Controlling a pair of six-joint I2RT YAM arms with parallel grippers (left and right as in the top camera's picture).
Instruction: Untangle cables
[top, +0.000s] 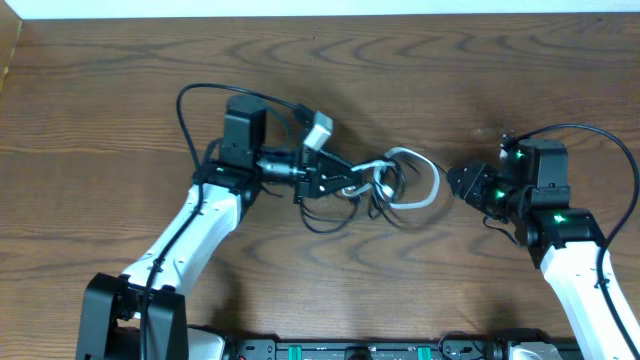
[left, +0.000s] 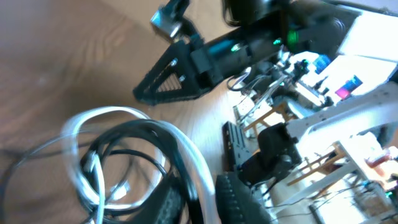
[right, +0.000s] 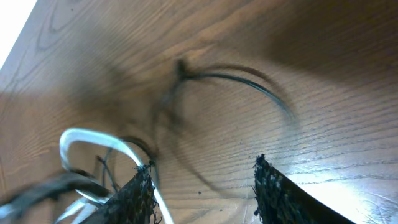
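right fingers (right: 134, 199) gape empty just beside the cables (top: 388, 188), toward the right side of the worktop (top: 100, 100). left fingers (left: 239, 199) look clamped on the tangle. i judge the cords light, limp, slippery: grip near a plug.

This is a robotics lab, or a workshop corner set up as one. Two white-and-black robot arms, the left arm (top: 190, 235) and the right arm (top: 580, 275), are mounted at the near edge of a wood-grain bench (top: 90, 110). A rail of black electronics (top: 350, 350) runs between their bases. Small green status lights (top: 559, 219) glow on the right arm. A tangle of thin cables (top: 390, 185) hangs from the left gripper above the bench. Past the bench edge, the left wrist view catches blurred lab clutter — metal framing (left: 323, 162), loose wiring (left: 267, 87) and coloured tags (left: 344, 90) on pale equipment.
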